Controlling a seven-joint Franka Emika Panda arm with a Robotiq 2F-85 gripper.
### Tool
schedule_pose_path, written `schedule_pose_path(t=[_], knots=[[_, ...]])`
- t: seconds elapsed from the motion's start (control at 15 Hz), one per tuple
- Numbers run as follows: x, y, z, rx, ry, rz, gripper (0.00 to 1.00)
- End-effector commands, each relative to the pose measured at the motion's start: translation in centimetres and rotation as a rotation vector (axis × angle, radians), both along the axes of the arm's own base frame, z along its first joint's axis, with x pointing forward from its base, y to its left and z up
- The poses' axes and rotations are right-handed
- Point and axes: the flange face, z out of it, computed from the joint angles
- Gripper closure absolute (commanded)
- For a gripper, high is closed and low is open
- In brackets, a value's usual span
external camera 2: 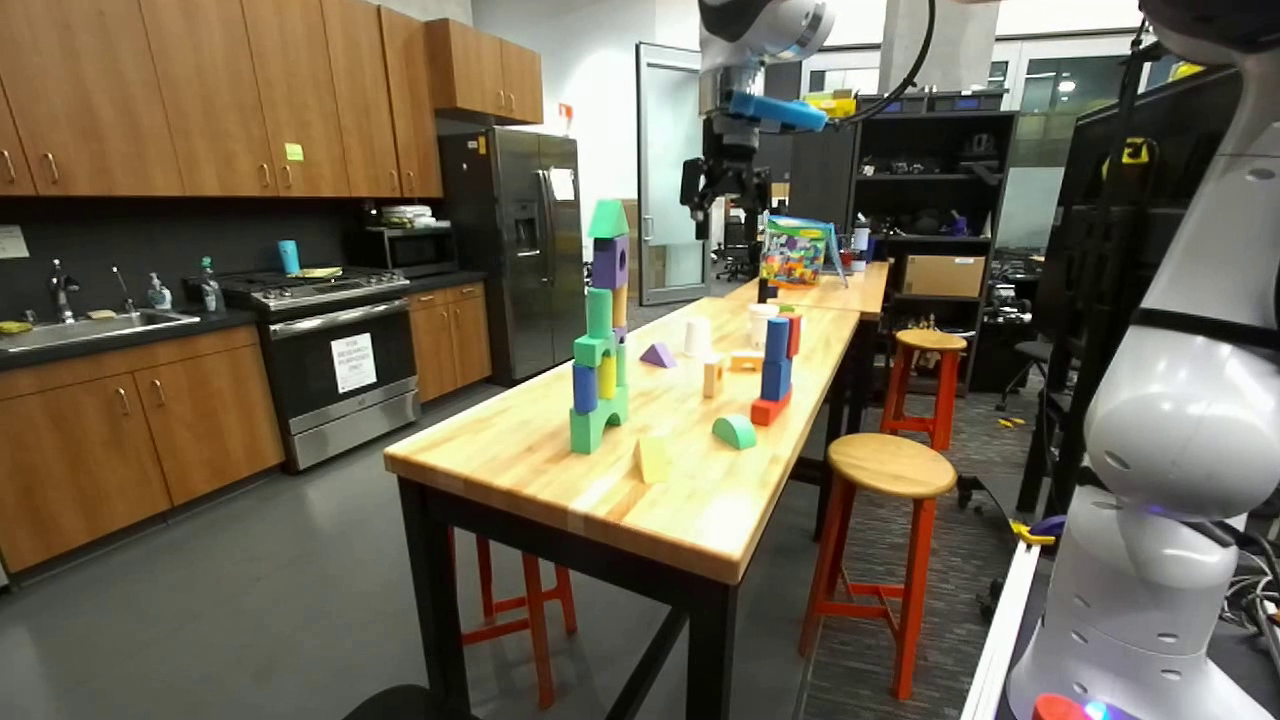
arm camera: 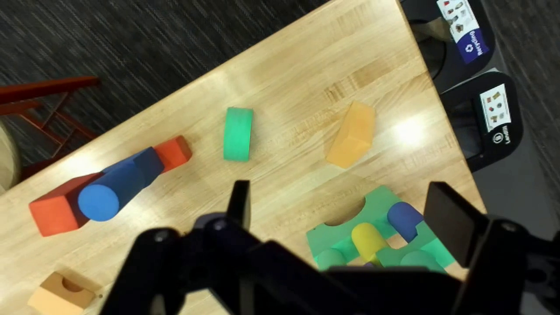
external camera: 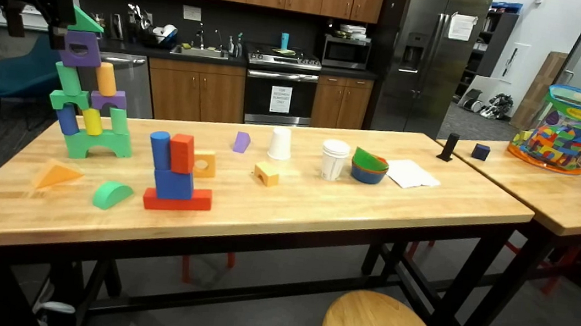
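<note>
Tabletop (external camera: 296, 205) beneath downturned, spread pincer (external camera: 36, 35)

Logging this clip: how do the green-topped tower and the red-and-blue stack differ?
The green-topped tower stands taller than the red-and-blue stack and mixes more colours. The tower rests on a green arch, the stack on a long red block. Both stand on the table.

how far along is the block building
Looks done: the tall tower stands, topped by a green triangular block, and a red-and-blue stack stands apart from it. In hand: nothing; the end effector hangs open with no block in it. Possibly left: the green half-round block, orange triangular block and purple block are loose on the table, though whether they will be added can't be told.
</note>
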Motion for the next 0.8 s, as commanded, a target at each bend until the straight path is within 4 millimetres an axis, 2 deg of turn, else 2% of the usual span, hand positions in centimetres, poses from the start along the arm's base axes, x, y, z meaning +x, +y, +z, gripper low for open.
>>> schedule_pose_path(t=[0.0, 0.07, 0.27, 0.4, 0.47, 0.73], knots=[[0.1, -0.1, 0.1, 0.0, 0.004, -0.002, 0.0], [0.1, -0.2, 0.1, 0.001, 0.004, -0.004, 0.0], [-1.2, -0.3, 0.1, -0.002, 0.005, 0.147, 0.0], [-2.9, -1.7, 0.0, 0.026, 0.013, 0.192, 0.0], [-4.0, -2.5, 0.0, 0.029, 0.013, 0.203, 0.0], [-10.5, -7.2, -0.4, 0.082, -0.032, 0.173, 0.0]])
